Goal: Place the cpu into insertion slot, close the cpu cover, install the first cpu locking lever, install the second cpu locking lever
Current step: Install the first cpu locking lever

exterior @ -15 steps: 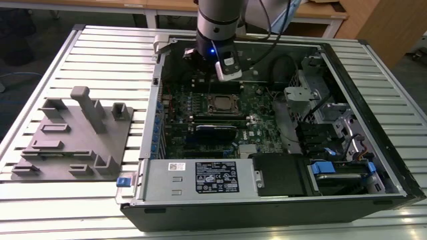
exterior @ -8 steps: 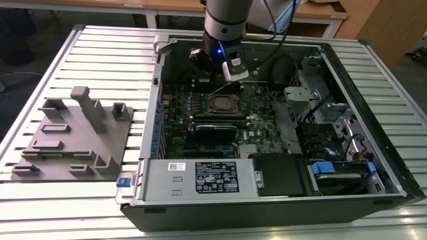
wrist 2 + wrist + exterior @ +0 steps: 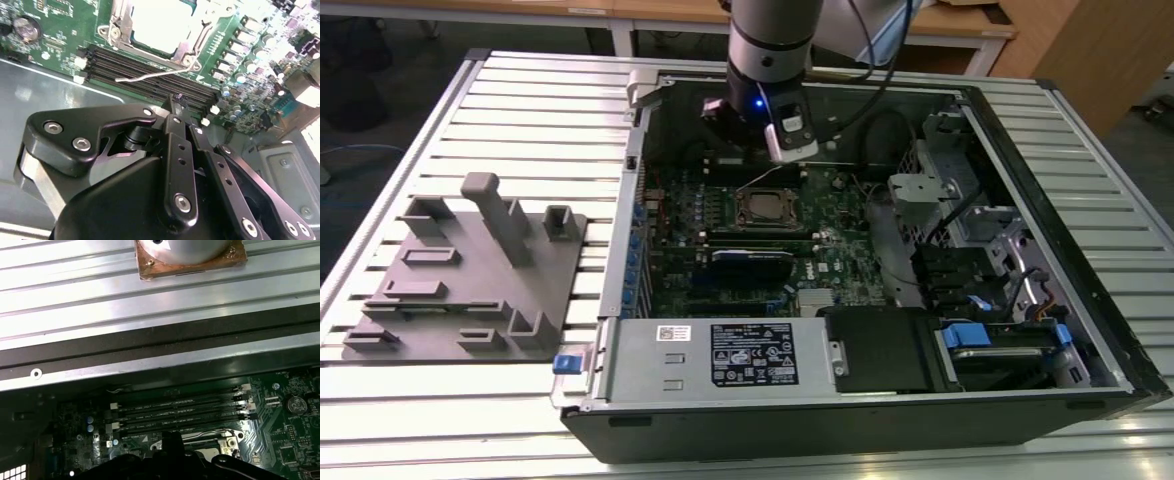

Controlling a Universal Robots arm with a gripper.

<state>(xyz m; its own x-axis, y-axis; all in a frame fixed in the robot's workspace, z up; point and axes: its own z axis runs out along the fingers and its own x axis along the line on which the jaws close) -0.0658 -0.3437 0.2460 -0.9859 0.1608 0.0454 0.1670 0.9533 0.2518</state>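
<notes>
While near the memory slots (image 3: 127,61), the hand (image 3: 178,103) fully closed, empty.

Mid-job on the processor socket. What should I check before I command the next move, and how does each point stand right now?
1. Small square silver-grey cpu lying in its socket: ok. Its bright top shows inside the frame in the second wrist view.
2. Thin silvery metal cpu cover down over the chip: ok, it looks flat.
3. Thin wire locking lever latched: not ok. It sticks out free over the long black memory slots.
4. Second lever latched: cannot tell.
5. Black gripper placed for the free lever: ok. It hangs over the memory slots, close beside that lever.
</notes>
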